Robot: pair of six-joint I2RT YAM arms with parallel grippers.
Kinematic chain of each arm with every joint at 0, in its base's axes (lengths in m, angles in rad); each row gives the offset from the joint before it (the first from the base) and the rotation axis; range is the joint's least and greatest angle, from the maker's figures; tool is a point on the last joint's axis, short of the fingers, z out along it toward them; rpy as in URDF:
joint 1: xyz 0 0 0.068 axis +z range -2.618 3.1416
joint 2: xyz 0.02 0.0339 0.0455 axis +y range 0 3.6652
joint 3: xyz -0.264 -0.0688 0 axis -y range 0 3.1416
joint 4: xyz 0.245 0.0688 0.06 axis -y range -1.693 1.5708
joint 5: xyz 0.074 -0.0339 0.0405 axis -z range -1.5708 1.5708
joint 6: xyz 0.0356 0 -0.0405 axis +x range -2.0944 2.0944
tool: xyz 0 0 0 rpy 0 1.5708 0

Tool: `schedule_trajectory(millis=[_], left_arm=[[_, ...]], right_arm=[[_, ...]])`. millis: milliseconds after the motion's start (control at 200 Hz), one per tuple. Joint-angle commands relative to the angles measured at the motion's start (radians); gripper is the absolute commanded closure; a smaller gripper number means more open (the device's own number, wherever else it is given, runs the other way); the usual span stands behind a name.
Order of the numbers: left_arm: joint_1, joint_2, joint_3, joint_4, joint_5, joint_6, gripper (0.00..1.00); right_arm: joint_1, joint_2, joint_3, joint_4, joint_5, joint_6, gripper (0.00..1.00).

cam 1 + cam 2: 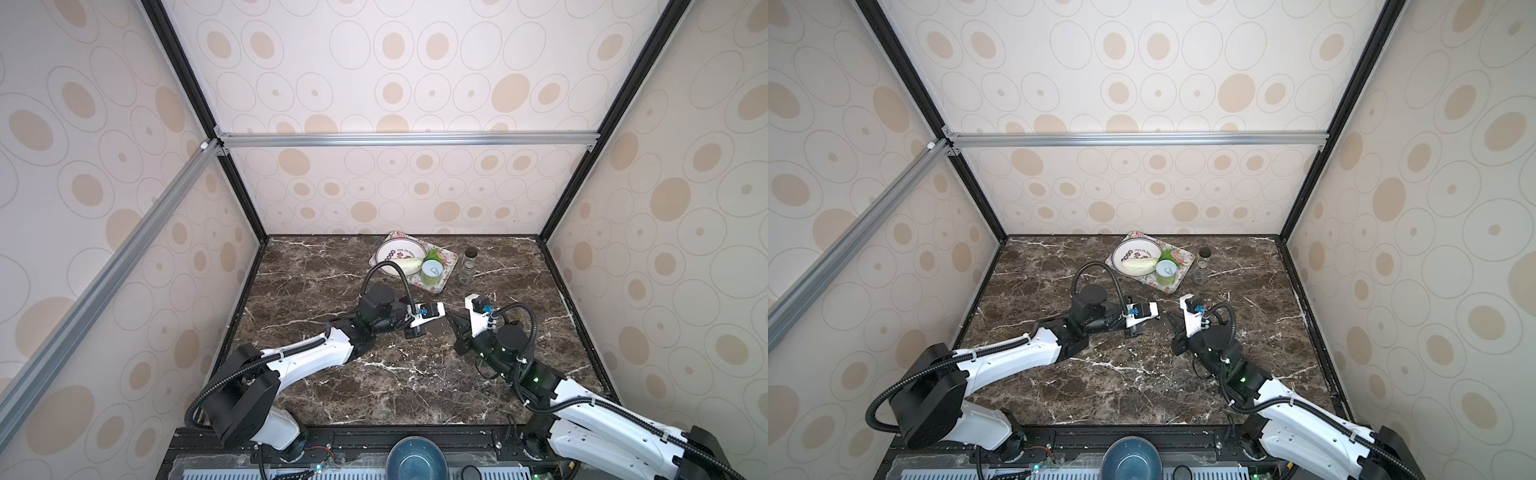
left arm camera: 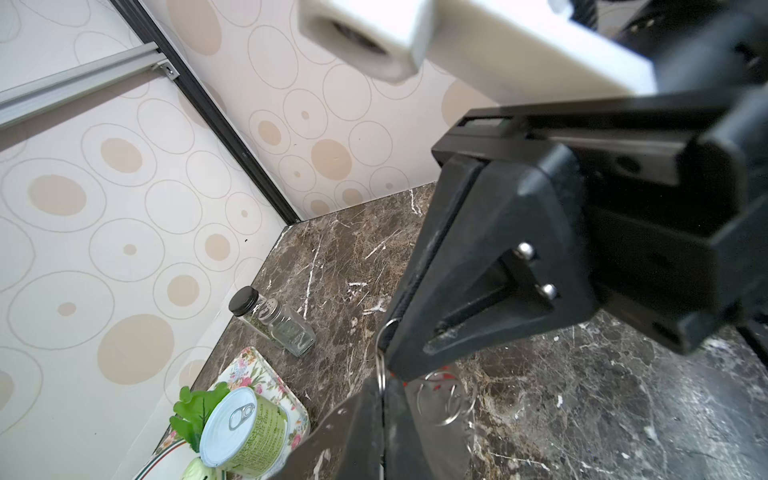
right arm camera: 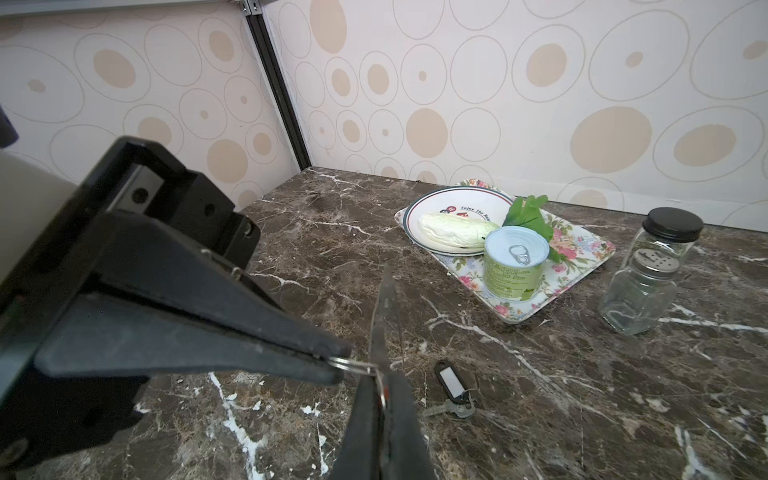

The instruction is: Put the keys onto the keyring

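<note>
Both grippers meet tip to tip high above the middle of the marble table. My left gripper (image 2: 382, 388) is shut on a thin metal ring (image 2: 380, 365), seen edge-on, which I take for the keyring. My right gripper (image 3: 382, 376) is shut on a second ring with a bit of red tag (image 3: 386, 390) between its fingers: the red-tagged key. The two rings touch where the left gripper's tip (image 3: 338, 363) reaches in. The key with the black tag and white label (image 3: 451, 380) lies flat on the table just beyond my right gripper. In a top view the right gripper (image 1: 452, 319) points toward the left arm.
A floral tray (image 3: 582, 266) at the back holds a plate (image 3: 415, 208) with a pale cabbage (image 3: 453, 230), green leaves and a can (image 3: 513, 270). Two glass shakers (image 3: 640, 295) stand right of the tray. A blue bowl (image 1: 417, 459) sits below the table's front edge.
</note>
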State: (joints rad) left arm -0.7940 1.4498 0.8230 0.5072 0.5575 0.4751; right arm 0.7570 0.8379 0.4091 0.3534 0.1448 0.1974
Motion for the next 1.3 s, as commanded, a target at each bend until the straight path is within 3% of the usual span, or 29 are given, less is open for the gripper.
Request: schedule_trajectory(millis=[0,220,545,900,1036,1291], left_arm=[[-0.005,-0.057,-0.007,0.141,0.023,-0.04,1.0],[-0.004,-0.08,-0.066,0.239,0.024,-0.053,1.0],[-0.004,-0.083,-0.053,0.202,0.008,-0.042,1.0],[-0.005,-0.094,-0.029,0.086,0.028,0.027,0.73],[-0.004,-0.085,-0.003,-0.001,0.044,0.072,0.68],[-0.005,-0.002,0.112,-0.179,0.039,0.12,0.68]], right_arm=[[-0.021,0.029,0.013,-0.03,0.027,0.016,1.0],[-0.022,0.05,0.023,-0.036,-0.005,0.0,1.0],[-0.021,0.021,0.019,-0.04,-0.012,-0.016,1.0],[-0.021,-0.018,0.003,-0.036,-0.002,-0.024,1.0],[-0.021,-0.024,-0.001,-0.031,0.001,-0.024,1.0],[-0.019,-0.02,-0.002,-0.03,0.005,-0.028,1.0]])
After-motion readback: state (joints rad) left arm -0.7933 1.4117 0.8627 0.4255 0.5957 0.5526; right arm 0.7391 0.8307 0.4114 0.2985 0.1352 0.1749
